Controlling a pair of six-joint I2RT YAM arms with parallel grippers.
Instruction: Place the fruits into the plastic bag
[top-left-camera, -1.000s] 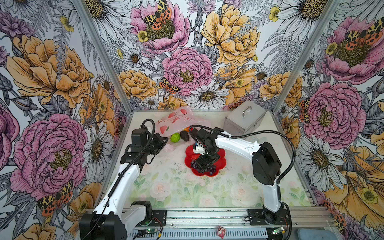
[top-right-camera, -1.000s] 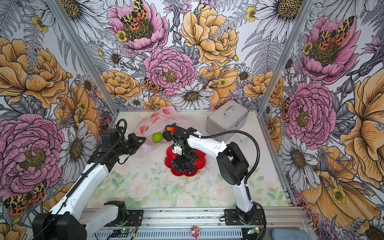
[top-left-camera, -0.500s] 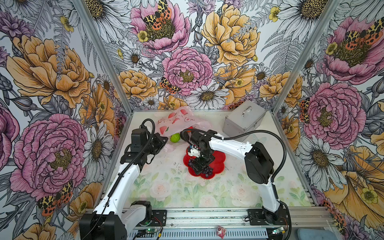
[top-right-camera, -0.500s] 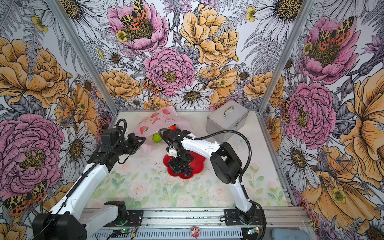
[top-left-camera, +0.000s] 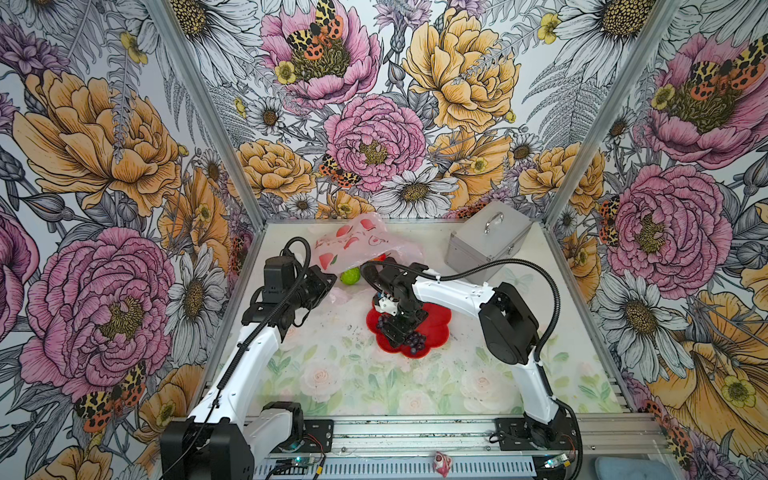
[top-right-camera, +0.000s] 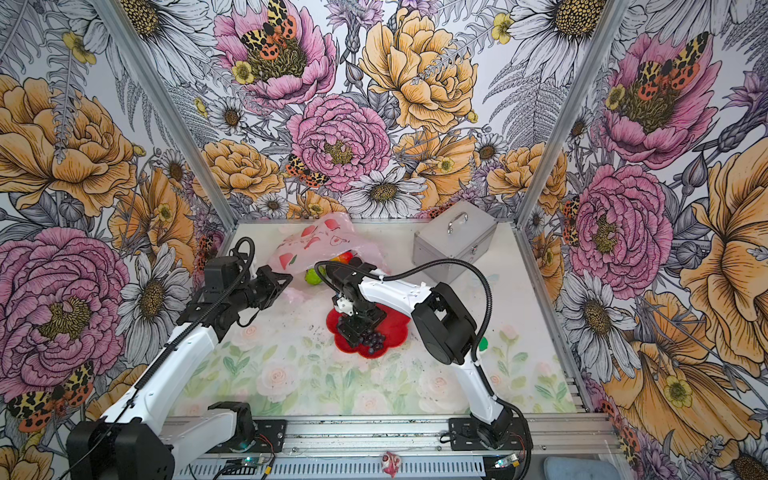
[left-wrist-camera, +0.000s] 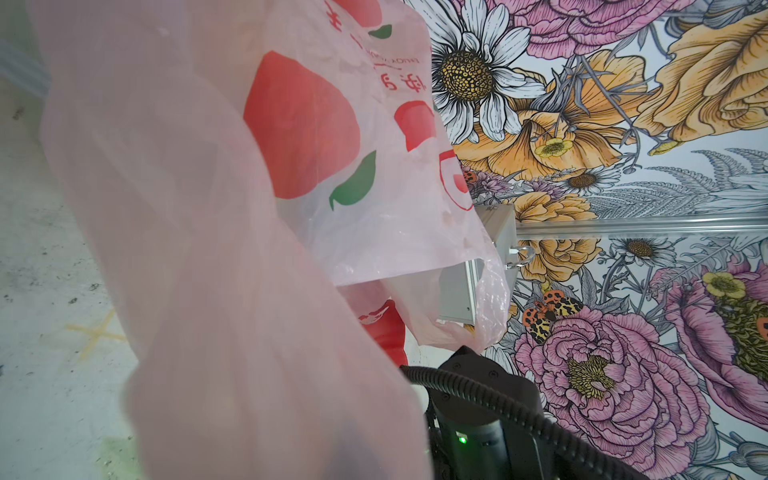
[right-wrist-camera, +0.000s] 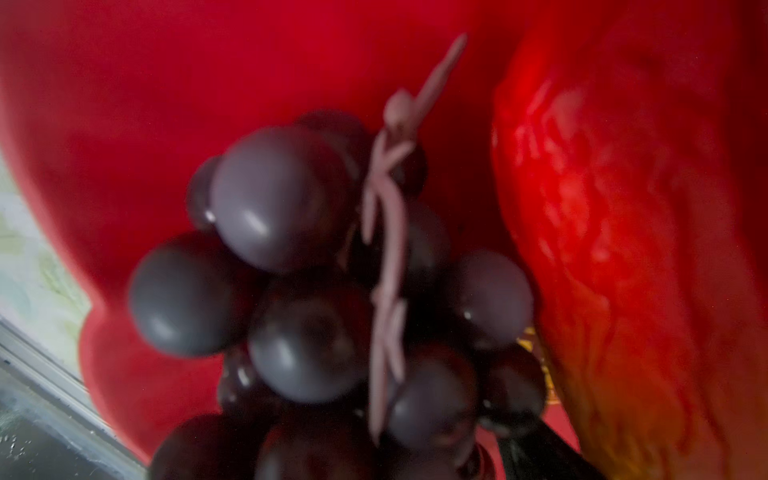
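The left gripper (top-left-camera: 328, 283) is clamped on the edge of the thin translucent pale pink plastic bag (top-left-camera: 357, 245) with red printed shapes, lifted at the back, while the right gripper (top-left-camera: 402, 332) stands wide-jawed over the dark purple grape bunch (top-left-camera: 415, 341) on the red flower-shaped plate (top-left-camera: 438, 328)

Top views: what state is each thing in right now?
Bag, lifted at one edge, mouth open.
Left gripper, shut on bag.
Right gripper, open, down over grapes.
Grapes, lying on plate.
Green ball, on table by bag mouth.
Case, closed.
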